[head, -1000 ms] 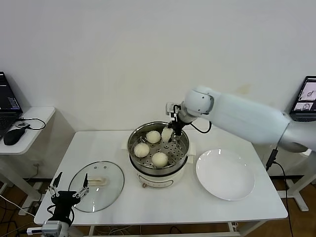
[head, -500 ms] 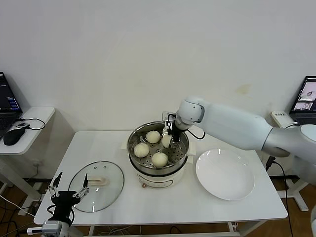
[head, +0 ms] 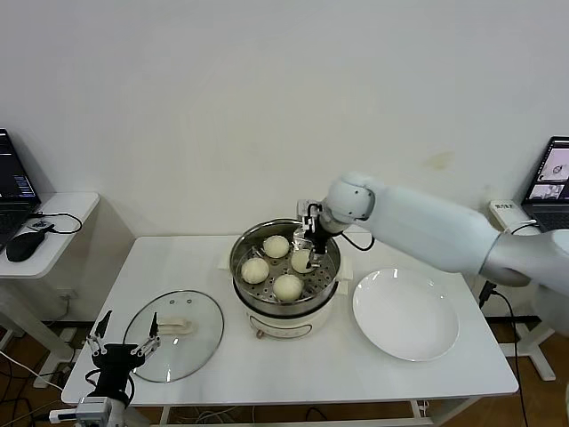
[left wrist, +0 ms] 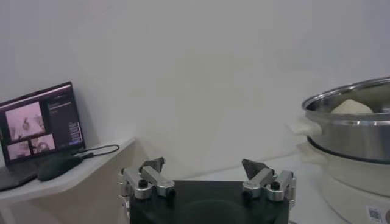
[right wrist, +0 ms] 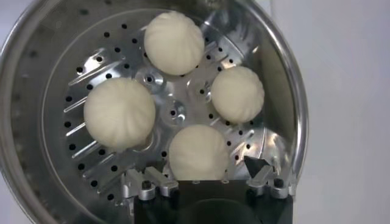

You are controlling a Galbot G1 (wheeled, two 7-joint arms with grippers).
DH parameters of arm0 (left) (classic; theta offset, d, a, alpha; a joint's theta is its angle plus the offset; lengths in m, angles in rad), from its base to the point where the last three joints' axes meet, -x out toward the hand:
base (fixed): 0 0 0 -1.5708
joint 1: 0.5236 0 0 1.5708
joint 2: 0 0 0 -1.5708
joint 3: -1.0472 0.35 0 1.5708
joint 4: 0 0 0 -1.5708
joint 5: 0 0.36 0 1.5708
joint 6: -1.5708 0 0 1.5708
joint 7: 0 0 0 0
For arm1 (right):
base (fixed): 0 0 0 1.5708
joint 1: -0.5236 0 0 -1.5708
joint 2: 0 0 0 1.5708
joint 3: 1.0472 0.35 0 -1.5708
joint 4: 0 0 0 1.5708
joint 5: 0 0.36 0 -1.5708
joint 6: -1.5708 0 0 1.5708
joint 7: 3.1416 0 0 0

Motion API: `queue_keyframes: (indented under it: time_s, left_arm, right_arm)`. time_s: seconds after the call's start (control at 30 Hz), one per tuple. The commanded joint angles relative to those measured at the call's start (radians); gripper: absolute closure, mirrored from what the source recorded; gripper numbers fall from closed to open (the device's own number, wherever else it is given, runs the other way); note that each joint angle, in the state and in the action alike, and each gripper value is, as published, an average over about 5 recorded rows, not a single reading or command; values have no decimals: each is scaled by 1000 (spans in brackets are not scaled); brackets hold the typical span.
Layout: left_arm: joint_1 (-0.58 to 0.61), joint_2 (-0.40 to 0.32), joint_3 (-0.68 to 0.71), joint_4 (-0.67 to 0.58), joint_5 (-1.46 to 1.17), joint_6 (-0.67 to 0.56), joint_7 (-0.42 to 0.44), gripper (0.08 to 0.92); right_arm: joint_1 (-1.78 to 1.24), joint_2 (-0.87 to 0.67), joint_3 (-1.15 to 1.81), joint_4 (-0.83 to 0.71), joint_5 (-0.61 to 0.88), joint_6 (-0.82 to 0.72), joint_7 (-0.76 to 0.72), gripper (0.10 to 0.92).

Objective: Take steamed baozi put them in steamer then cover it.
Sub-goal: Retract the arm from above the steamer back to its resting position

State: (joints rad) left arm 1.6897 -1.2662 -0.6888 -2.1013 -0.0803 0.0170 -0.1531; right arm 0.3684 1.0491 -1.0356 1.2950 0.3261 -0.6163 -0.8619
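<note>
Four steamed baozi (right wrist: 119,113) on perforated tray in steamer (head: 284,271). Right gripper (right wrist: 204,176) released, jaws apart w/ nearest bun between and just below. Cover (head: 174,334) flat on table (head: 356,365), well apart; left gripper (head: 124,340) open beside it. White plate (head: 405,314) bare.

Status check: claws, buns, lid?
Right claw open above the steamer. All four baozi on its tray. Left claw open, parked beside the cover; cover not yet on.

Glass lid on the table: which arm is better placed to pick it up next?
Left. The left tool hangs open beside the lid; the right tool is over the steamer.
</note>
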Motion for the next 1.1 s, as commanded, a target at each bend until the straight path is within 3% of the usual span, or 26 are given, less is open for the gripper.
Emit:
queue_keyframes:
  time_s: [0.03, 0.13, 0.23, 0.37, 0.6, 0.87, 1.0, 1.1]
  left_arm:
    - [-2, 0, 2, 5, -3, 0, -5, 177]
    - [2, 4, -2, 7, -6, 0, -9, 177]
    - [5, 5, -5, 8, -4, 0, -12, 177]
    - [7, 0, -2, 7, 6, 3, -16, 177]
    - [10, -8, 10, 17, 28, 4, -22, 177]
    - [0, -10, 18, 84, 158, -11, -48, 177]
    - [-14, 4, -4, 146, 450, -35, -63, 177]
    - [-15, 13, -52, 215, 805, -126, -101, 177]
  right_arm:
    - [-56, -233, 162, 270, 199, 0, 266, 203]
    - [-204, -327, 263, 379, 305, 77, 523, 202]
    - [-440, -394, 455, 463, 321, 216, 722, 203]
    - [-781, -411, 739, 540, 262, 370, 859, 202]
    - [-1265, -283, 1195, 561, 46, 582, 862, 203]
    - [-1644, 0, 1624, 572, -109, 743, 755, 203]
    - [-1758, 100, 1749, 588, -126, 766, 736, 202]
    - [-1819, 147, 1810, 616, -119, 764, 737, 203]
